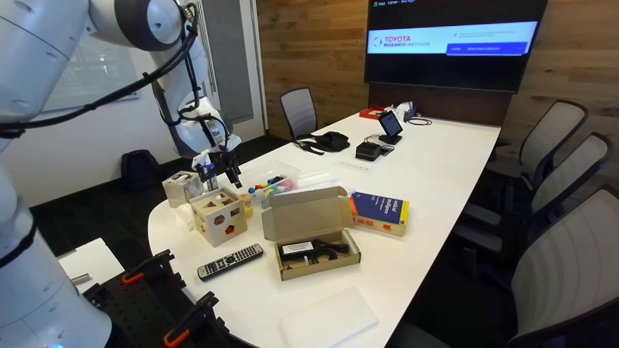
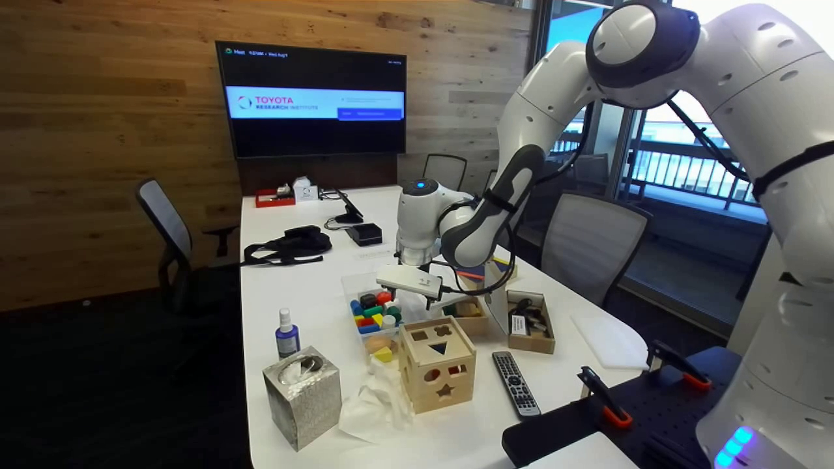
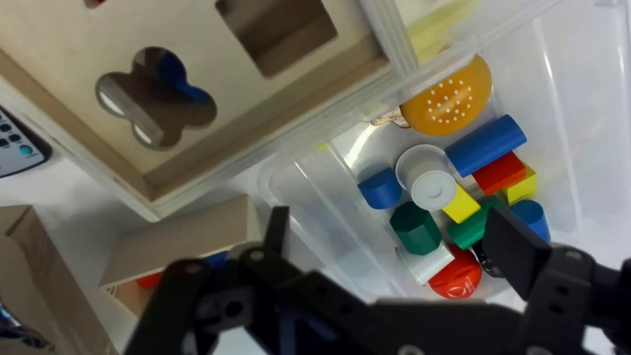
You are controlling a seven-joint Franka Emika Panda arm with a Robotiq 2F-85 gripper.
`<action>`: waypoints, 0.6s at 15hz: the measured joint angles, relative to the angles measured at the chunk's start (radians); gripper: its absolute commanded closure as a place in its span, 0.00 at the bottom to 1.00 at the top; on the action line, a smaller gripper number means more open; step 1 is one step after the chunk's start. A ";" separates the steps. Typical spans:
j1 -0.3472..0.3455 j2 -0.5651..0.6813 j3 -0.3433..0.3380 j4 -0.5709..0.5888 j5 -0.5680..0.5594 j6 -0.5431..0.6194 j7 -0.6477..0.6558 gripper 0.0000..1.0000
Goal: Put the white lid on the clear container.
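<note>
Crowded at its near end, the long white bench leaves little elbow room. The fingers are spread apart above the clear container, with nothing held. From where I stand the white lid lies flat, well apart from them, near the bench's edge; the cardboard box sits between, its flap standing up. What worries me first is the pick: a thing so thin and flush gives the fingers little to get under, and a poor pinch could skate it off the edge. Carried back low, it would probably clip that flap. Then comes the fit. Toy blocks lie jumbled in the container; I can't tell whether any reach above the rim, but one that did would leave the lid rocking. The wooden shape box stands just beside the container, so a crooked approach might land a corner there instead. Pressing hard on one side could slide the container.
</note>
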 measured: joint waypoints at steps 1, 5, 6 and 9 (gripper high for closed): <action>0.028 0.001 -0.034 0.003 -0.021 0.006 0.035 0.00; 0.132 0.020 -0.189 0.064 -0.188 0.005 0.318 0.00; 0.155 0.029 -0.227 0.085 -0.230 0.002 0.383 0.00; 0.203 0.054 -0.308 0.141 -0.308 -0.040 0.528 0.00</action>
